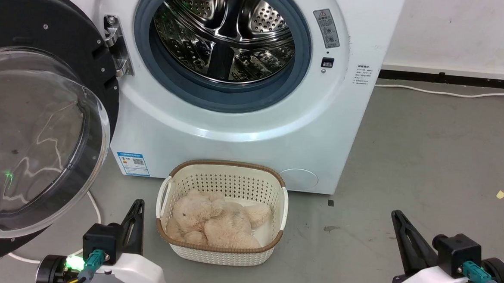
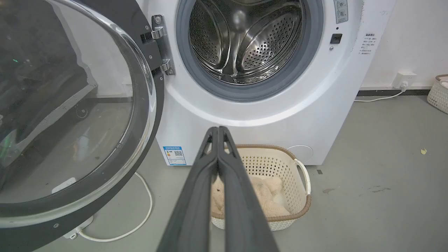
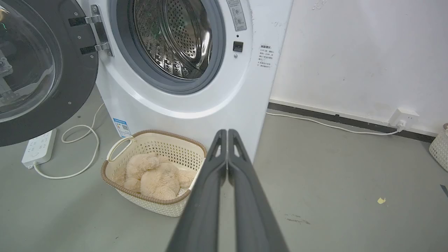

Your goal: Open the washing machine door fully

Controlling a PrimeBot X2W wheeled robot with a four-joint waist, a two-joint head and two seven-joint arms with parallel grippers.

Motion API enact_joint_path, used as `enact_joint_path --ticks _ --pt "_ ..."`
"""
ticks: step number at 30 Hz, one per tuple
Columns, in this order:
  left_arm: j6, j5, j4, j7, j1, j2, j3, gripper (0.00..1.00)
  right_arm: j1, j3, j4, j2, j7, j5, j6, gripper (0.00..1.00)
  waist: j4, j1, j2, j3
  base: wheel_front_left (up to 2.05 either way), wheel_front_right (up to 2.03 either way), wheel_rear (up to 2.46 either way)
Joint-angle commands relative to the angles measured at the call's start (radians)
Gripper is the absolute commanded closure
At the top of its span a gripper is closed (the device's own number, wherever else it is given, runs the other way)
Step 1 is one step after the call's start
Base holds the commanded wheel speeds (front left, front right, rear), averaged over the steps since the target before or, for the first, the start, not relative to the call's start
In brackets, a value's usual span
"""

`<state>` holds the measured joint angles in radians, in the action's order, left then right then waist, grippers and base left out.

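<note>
The washing machine door [image 1: 42,117] stands swung wide open at the left of the head view, its black ring and bulging clear glass bowl facing me, hung on a metal hinge [image 1: 117,44]. The same door [image 2: 70,115] takes up the left half of the left wrist view and appears as the door [image 3: 38,70] at the right wrist view's upper left. The steel drum [image 1: 225,32] lies exposed inside its grey rubber rim. My left gripper [image 1: 136,204] sits low, below the door, shut and holding nothing. My right gripper [image 1: 397,216] rests at the lower right, also shut and holding nothing.
A cream basket [image 1: 277,190] holding a beige plush toy [image 1: 217,219] stands on the grey floor in front of the machine. A white power strip [image 3: 38,147] and its cable lie under the door. Another basket [image 3: 439,147] stands by the right wall.
</note>
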<state>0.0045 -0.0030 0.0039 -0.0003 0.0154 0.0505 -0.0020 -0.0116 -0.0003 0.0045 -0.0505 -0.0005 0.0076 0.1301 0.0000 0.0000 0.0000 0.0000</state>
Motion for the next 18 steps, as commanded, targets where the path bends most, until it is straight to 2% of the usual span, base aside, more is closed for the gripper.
enact_joint_path --ticks 1,18 --pt "-0.005 0.003 -0.004 0.000 -0.015 0.000 0.002 1.00 0.012 0.000 -0.005 0.000 0.000 -0.008 0.001 1.00 0.000 0.0000 0.0000 0.000 0.00 0.00 0.00" --pt "-0.005 0.003 -0.004 0.000 -0.015 0.000 0.002 1.00 0.012 0.000 -0.005 0.000 0.000 -0.008 0.001 1.00 0.000 0.0000 0.0000 0.000 0.00 0.00 0.00"
